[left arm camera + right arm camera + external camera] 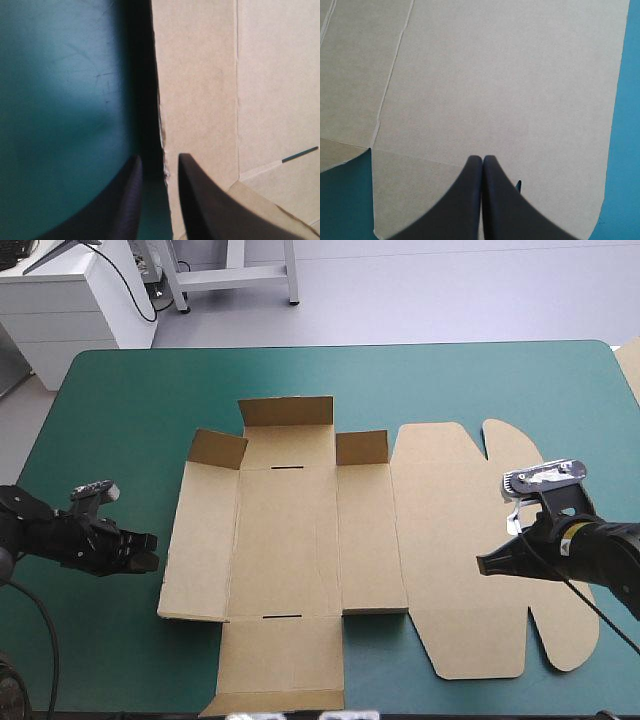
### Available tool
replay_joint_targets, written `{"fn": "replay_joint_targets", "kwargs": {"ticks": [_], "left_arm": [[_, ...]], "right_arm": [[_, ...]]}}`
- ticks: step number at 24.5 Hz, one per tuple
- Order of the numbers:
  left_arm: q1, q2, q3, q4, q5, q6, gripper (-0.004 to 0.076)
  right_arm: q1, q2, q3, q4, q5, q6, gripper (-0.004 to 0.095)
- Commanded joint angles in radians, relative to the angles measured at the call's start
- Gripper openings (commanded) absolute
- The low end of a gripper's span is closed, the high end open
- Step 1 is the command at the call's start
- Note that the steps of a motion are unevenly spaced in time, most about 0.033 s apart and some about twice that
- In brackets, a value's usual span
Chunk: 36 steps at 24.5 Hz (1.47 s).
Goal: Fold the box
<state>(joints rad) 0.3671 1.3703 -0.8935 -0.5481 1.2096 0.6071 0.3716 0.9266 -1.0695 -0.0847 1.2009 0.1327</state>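
The brown box (290,540) lies as a cut sheet in the middle of the teal-green cover, with three short flaps at its far side raised. Its lid panel (455,540) lies flat to the right. My left gripper (155,550) is low at the sheet's left edge. In the left wrist view its fingers (160,159) stand a little apart, open, and the edge of the box (200,75) runs into the gap. My right gripper (483,565) hovers over the lid panel, shut to one point (483,157) above the bare board (495,75).
A pale edge of more board (630,365) shows at the table's right edge. Bare teal-green cover (130,410) runs along the far side and to the left of the sheet.
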Motion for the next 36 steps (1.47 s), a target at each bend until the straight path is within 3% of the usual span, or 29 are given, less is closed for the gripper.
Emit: {"fn": "replay_joint_targets", "kwargs": {"ticks": [1, 5, 16, 24, 36], "left_arm": [[-0.009, -0.022, -0.019, -0.057, -0.022, -0.062, 0.0384], [-0.013, -0.022, -0.019, -0.048, -0.045, -0.168, 0.0518], [-0.197, -0.004, -0.014, -0.064, -0.096, -0.215, 0.0522], [-0.218, 0.03, 0.097, -0.174, -0.183, -0.225, 0.0512], [-0.229, 0.03, 0.099, -0.321, -0.141, -0.215, 0.0511]], "right_arm": [[-0.006, -0.029, -0.012, -0.01, -0.025, 0.004, -0.0021], [-0.006, -0.035, -0.012, -0.008, -0.021, 0.004, -0.0021], [-0.006, -0.037, -0.012, -0.007, -0.021, 0.013, -0.0021], [-0.006, -0.037, -0.012, -0.007, -0.021, 0.018, -0.0021], [-0.006, -0.037, -0.012, -0.006, -0.024, 0.018, -0.0021]]}}
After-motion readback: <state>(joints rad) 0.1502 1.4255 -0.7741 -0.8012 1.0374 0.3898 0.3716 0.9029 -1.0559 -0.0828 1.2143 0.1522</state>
